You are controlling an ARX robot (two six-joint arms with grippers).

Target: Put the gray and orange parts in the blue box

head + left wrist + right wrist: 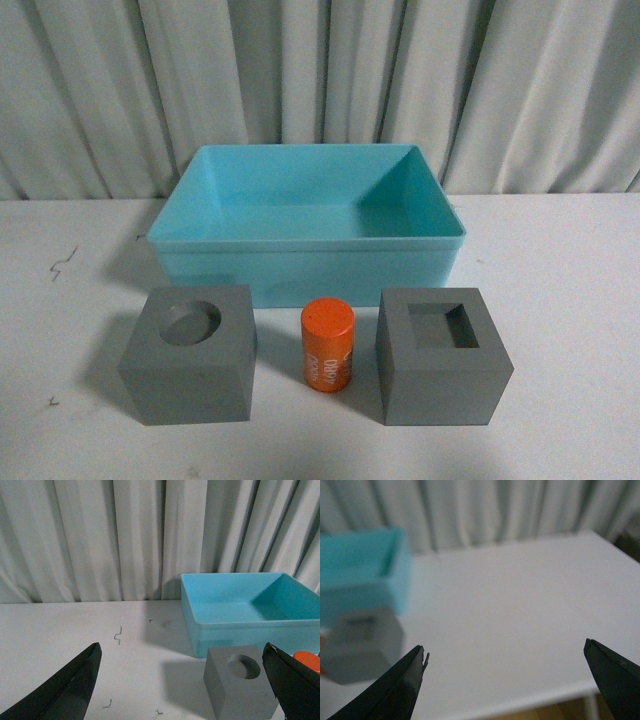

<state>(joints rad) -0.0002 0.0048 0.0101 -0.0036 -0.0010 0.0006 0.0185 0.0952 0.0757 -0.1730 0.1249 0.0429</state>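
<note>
In the front view the blue box (300,262) stands empty at the middle of the white table. In front of it sit a gray cube with a round recess (190,370), an orange cylinder (328,345) with white digits, and a gray cube with a square recess (443,375). No gripper shows in the front view. My left gripper (181,652) is open and empty, with the round-recess cube (240,690) and the blue box (250,625) ahead of it. My right gripper (505,652) is open and empty over bare table, with the square-recess cube (362,645) and the box (365,580) off to one side.
A pleated gray curtain (320,80) hangs behind the table. Small dark marks (63,262) lie on the tabletop left of the box. The table's edge (530,697) shows near the right gripper.
</note>
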